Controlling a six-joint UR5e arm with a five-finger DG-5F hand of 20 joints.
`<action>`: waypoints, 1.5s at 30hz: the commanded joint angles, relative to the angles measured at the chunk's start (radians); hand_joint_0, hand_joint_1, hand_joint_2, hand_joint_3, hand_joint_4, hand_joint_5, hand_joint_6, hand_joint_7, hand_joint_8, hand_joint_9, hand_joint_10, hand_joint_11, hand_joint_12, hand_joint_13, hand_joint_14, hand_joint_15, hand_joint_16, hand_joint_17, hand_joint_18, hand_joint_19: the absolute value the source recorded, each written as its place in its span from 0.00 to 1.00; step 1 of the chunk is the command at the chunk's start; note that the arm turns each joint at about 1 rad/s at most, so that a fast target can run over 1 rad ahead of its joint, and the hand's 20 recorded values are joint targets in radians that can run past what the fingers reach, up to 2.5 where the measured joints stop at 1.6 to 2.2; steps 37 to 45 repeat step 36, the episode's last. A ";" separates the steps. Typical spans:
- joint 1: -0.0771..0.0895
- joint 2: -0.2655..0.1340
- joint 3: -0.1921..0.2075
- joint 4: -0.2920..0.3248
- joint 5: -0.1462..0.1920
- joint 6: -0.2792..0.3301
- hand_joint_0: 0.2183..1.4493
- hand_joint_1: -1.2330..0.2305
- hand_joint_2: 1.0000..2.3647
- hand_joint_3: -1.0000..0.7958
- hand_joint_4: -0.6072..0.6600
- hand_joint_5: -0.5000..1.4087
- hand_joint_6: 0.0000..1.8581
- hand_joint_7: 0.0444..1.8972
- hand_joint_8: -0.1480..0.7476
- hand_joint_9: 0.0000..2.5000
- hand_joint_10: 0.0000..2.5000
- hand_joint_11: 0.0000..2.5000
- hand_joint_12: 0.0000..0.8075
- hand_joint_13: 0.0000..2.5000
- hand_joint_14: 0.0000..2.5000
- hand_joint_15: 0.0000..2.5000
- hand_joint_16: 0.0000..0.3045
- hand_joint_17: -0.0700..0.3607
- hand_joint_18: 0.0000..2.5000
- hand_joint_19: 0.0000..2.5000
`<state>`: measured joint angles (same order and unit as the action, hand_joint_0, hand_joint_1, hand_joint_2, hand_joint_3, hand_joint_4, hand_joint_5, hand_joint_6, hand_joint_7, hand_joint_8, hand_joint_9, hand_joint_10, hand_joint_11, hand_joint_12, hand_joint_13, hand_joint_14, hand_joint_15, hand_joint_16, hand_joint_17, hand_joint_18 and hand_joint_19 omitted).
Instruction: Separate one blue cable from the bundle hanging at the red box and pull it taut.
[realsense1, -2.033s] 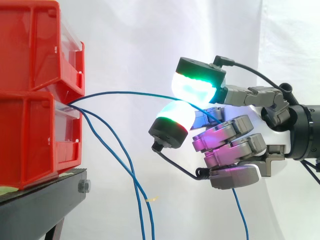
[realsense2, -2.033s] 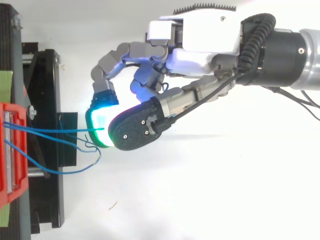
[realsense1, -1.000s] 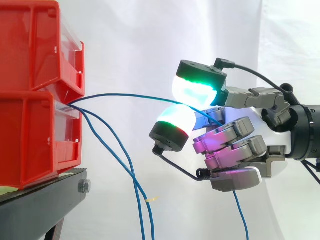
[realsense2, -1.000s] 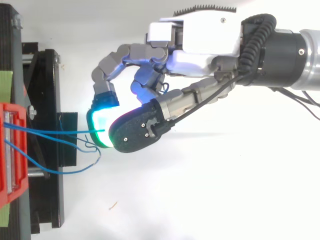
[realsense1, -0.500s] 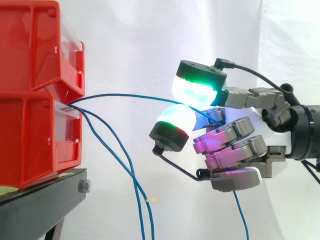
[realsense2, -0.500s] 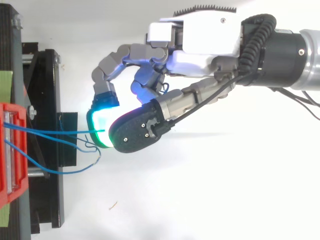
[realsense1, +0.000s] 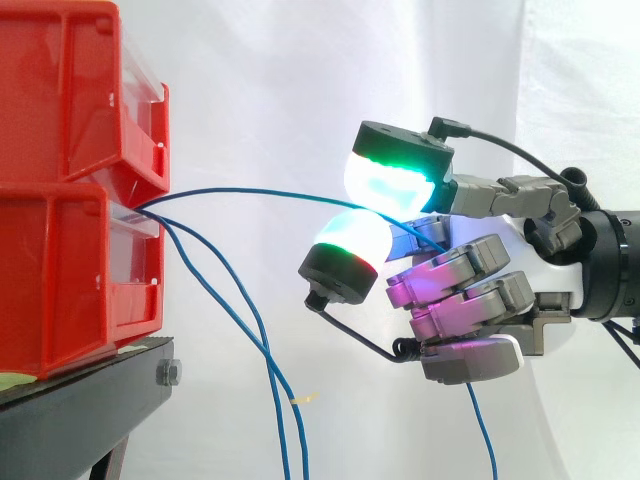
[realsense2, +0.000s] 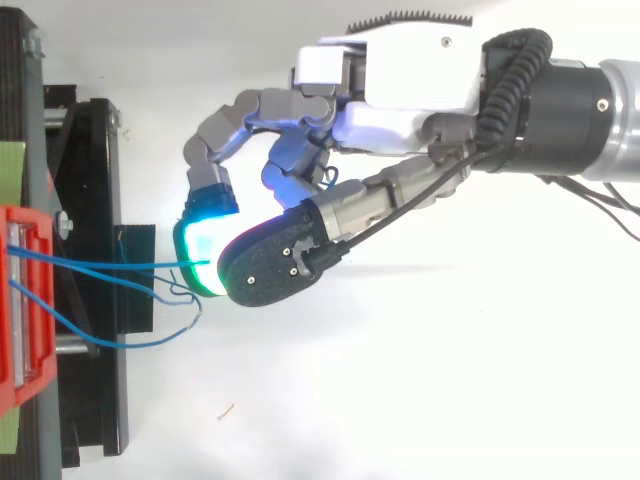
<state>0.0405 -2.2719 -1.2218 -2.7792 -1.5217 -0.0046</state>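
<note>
Blue cable (realsense1: 250, 187), a thin wire and 1 of 3, starts at the top front edge of the lower red plastic bin (realsense1: 60, 280) and runs right from it in a shallow, almost level arc. A white curtain (realsense1: 280, 80) hangs behind everything. Under the bins a black metal stand (realsense1: 80, 410) carries them, with 1 silver bolt (realsense1: 168, 373) just below the lower bin's front corner.

The 2 bins are stacked, the upper red plastic bin (realsense1: 60, 90) sitting directly on the lower one. Each has a clear front panel, and their contents cannot be made out. All 3 cables come out at 2 spots a little apart on the lower bin. The 2 other blue cables (realsense1: 267, 352) droop down and to the right of it, crossing each other on the way.

Well to the right of the bins, the robot hand (realsense1: 470, 290) pinches the blue cable between 2 glowing pads (realsense1: 390, 180), 1 above it and 1 below. The other fingers are curled in with a magenta glow. Past the pinch, the cable's free end (realsense1: 482, 425) hangs down beneath the hand. From above, the same cable (realsense2: 130, 263) spans the gap from the bin (realsense2: 22, 395) to the green pad.
</note>
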 joint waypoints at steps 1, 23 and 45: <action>-0.001 0.000 -0.001 0.000 0.000 0.000 0.34 0.31 0.01 0.53 0.46 0.18 0.48 0.56 0.62 0.39 0.57 0.52 0.51 0.48 0.51 0.53 0.19 0.46 0.54 0.44; 0.001 0.000 -0.001 0.000 0.000 0.000 0.34 0.31 0.01 0.53 0.46 0.18 0.48 0.56 0.63 0.40 0.55 0.52 0.52 0.49 0.51 0.52 0.19 0.47 0.54 0.43; -0.001 0.000 -0.001 0.000 0.000 0.000 0.34 0.31 0.01 0.53 0.46 0.18 0.48 0.56 0.63 0.40 0.54 0.53 0.53 0.49 0.51 0.53 0.19 0.47 0.54 0.43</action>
